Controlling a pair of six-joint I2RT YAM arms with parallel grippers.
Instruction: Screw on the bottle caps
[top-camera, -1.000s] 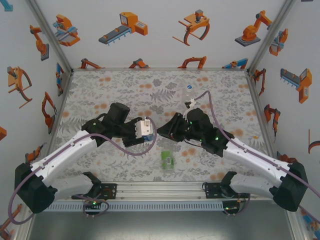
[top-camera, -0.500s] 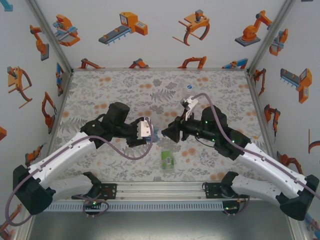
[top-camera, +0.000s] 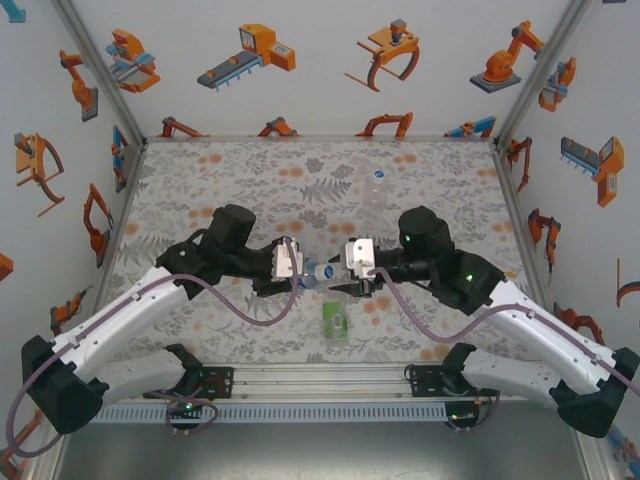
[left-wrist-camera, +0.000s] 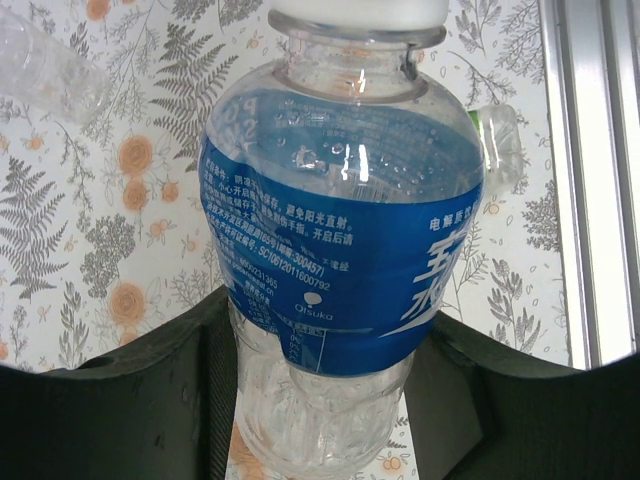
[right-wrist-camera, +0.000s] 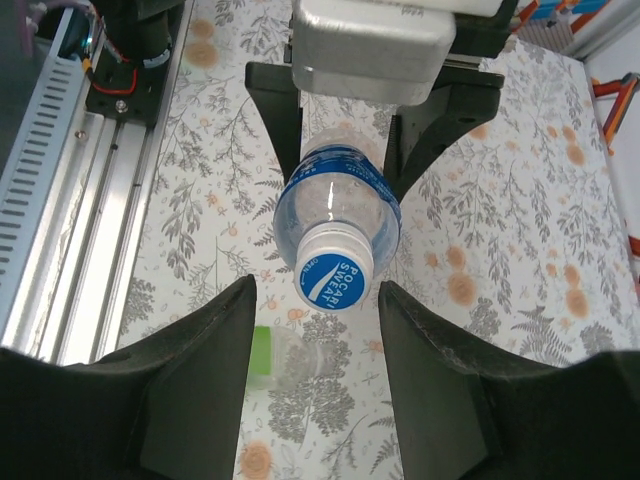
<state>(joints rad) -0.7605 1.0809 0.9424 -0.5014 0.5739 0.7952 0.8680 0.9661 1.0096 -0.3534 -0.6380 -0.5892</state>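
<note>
Blue-label bottle (left-wrist-camera: 340, 230) clamped in left end effector (top-camera: 303, 272) — lifted off surface (top-camera: 220, 180), neck toward right end effector (right-wrist-camera: 318, 292); that one open, fingers (right-wrist-camera: 200, 380) flanking white cap (right-wrist-camera: 334, 277) without touching; green-label bottle (top-camera: 334, 320) lying nearby.

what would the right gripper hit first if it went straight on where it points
The cap of the blue bottle held by the left gripper. It lies dead ahead of the open right gripper, probably close, though depth is unclear.
</note>
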